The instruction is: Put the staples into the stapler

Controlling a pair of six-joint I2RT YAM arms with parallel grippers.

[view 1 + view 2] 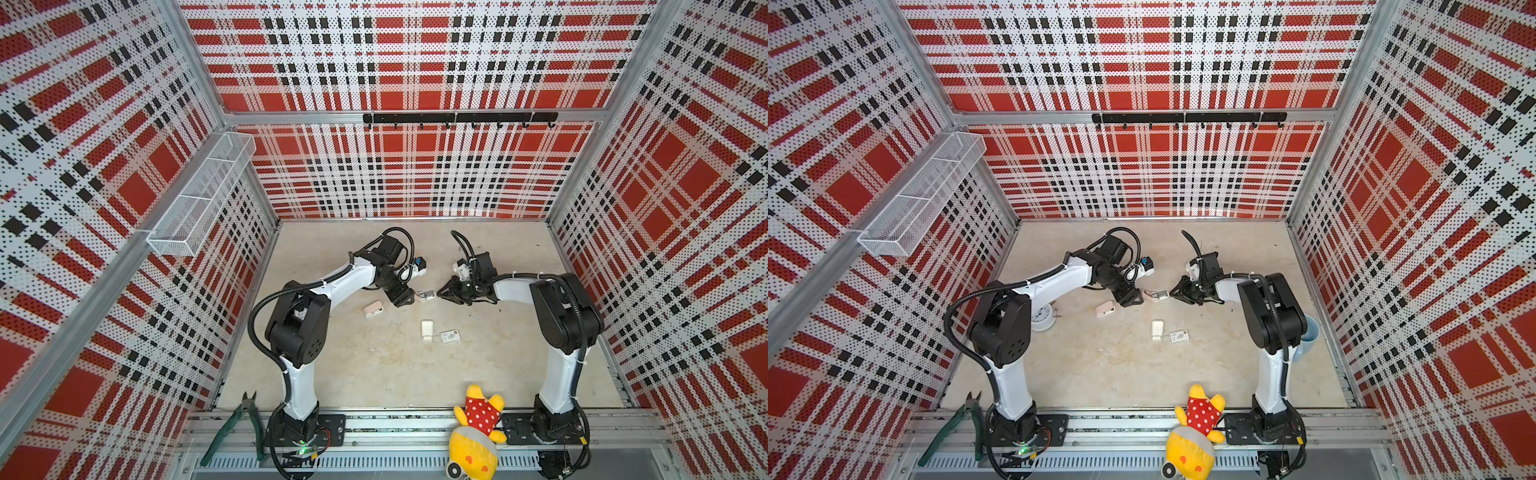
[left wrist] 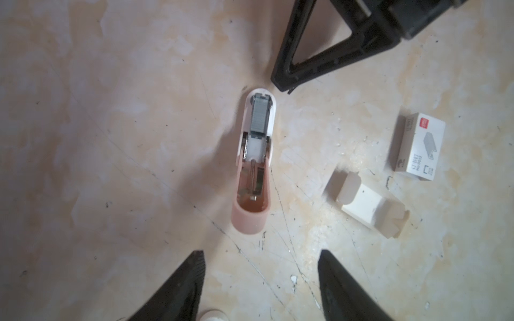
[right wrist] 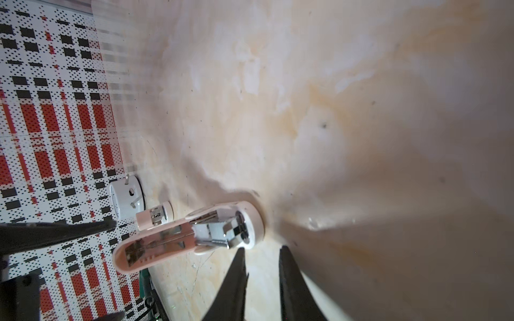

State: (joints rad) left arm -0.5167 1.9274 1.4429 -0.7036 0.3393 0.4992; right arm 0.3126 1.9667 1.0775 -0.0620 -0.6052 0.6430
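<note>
The stapler point(image 2: 251, 178) lies open on the table between my two grippers, also seen in both top views point(image 1: 426, 296) point(image 1: 1155, 295). It has a pink body and a white front end. The staples point(image 2: 261, 116), a grey strip, sit in its magazine channel at the white end. My left gripper point(image 2: 261, 257) stands open just short of the pink end, with nothing between its fingers. My right gripper point(image 3: 262, 249) is at the white end point(image 3: 250, 222), its jaws a narrow gap apart and holding nothing. Its left fingertip is close to the stapler's metal front.
The white staple box point(image 2: 417, 147) and its emptied inner tray point(image 2: 367, 205) lie nearer the front. A second pink stapler point(image 1: 373, 308) sits by the left arm, with a white alarm clock point(image 1: 1042, 320) beyond. A plush toy point(image 1: 478, 428) and green cutters point(image 1: 237, 424) lie on the front rail.
</note>
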